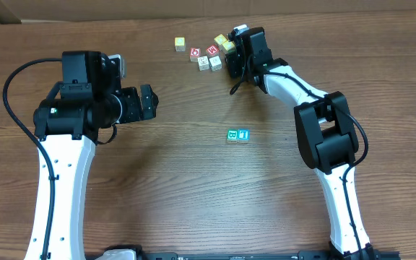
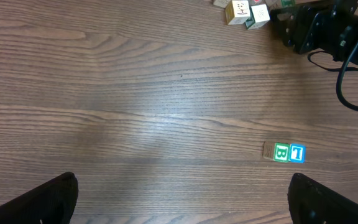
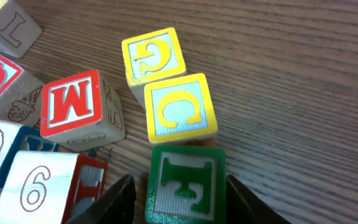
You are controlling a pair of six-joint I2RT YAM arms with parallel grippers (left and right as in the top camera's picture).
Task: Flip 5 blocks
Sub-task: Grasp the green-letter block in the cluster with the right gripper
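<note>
Green F block (image 3: 185, 183) sits at the cube cluster's (image 1: 209, 52) edge between your right gripper's (image 3: 180, 186) part-open jaws, not yet pinched; yellow C cube (image 3: 180, 109) touches its far edge, so closing off-centre may shove or drag it; left gripper (image 2: 182, 196) hangs wide open, empty.

Left arm bent, left hand (image 1: 150, 102) fingers spread wide. Right arm stretched forward, right hand (image 3: 180, 202) fingers partly apart.

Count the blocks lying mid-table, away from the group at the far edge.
2. A green-printed block and a blue-printed block lie side by side on the table, well clear of the far group. Nothing there could hide another.
</note>
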